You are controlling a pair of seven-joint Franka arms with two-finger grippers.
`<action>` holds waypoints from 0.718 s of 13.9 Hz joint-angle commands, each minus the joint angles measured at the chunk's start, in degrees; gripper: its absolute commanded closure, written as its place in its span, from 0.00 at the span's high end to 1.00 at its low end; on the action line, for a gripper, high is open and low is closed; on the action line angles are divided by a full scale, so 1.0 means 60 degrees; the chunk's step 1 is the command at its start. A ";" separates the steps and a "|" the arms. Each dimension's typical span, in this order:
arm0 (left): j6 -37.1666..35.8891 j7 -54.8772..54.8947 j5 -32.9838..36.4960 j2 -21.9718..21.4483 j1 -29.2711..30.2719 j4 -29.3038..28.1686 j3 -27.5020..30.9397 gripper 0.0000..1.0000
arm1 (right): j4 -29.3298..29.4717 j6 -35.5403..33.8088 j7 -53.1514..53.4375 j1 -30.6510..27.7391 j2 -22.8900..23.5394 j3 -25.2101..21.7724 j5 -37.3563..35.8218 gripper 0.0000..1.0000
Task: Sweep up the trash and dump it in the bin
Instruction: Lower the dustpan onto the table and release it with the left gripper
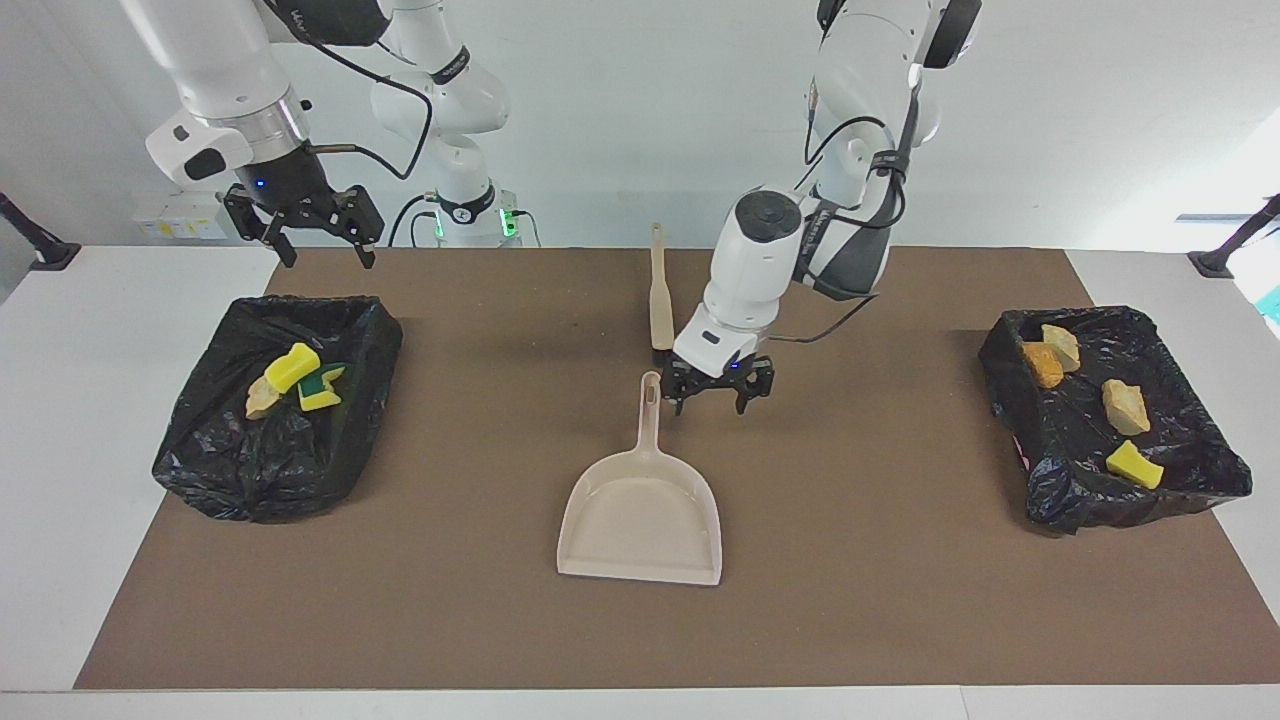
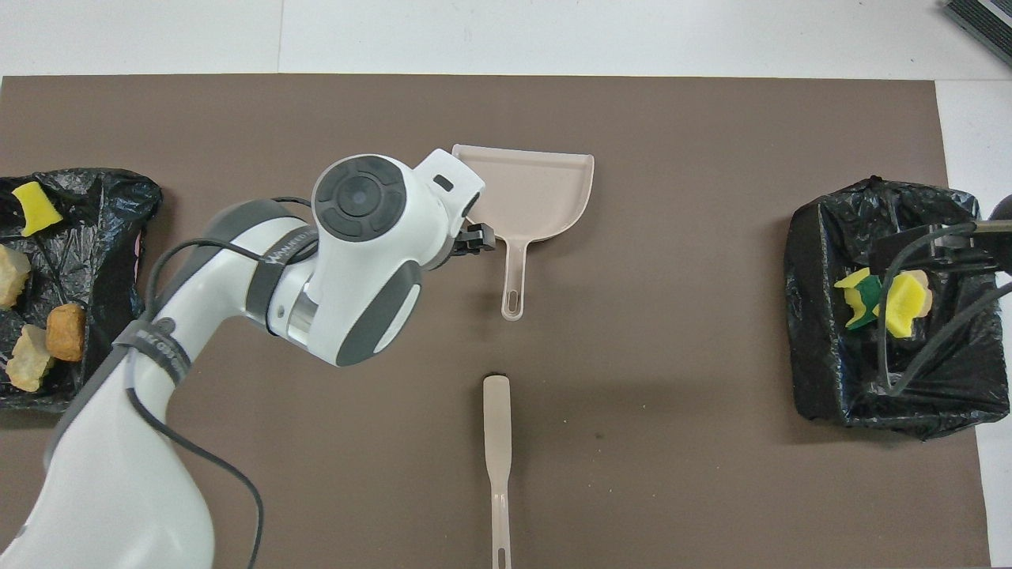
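Observation:
The beige dustpan (image 1: 640,515) (image 2: 526,186) lies flat mid-mat, its handle (image 1: 650,400) pointing toward the robots. My left gripper (image 1: 715,400) hovers open and empty just beside that handle, toward the left arm's end. The trash sits in two black-lined bins. Three yellow, green and tan chunks (image 1: 295,380) (image 2: 885,300) are in the bin at the right arm's end (image 1: 250,470). Several tan, orange-brown and yellow chunks (image 1: 1125,405) (image 2: 32,213) are in the bin at the left arm's end (image 1: 1080,490). My right gripper (image 1: 328,258) hangs open, high over the first bin.
A beige brush with a long handle (image 1: 658,290) (image 2: 496,442) lies on the brown mat (image 1: 900,580), nearer to the robots than the dustpan. White tabletop borders the mat at both ends.

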 commanded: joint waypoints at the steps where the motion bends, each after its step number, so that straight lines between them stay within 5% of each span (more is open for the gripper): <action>1: -0.0819 0.0506 -0.0018 -0.0565 0.0622 -0.0253 -0.0049 1.00 | -0.0045 -0.0118 -0.0253 -0.0050 -0.0051 0.0013 0.0128 1.00; 10: -0.3766 0.4680 -0.0033 -0.2235 0.3639 -0.0326 -0.0049 1.00 | -0.0045 -0.0118 -0.0253 -0.0064 -0.0052 0.0013 0.0128 1.00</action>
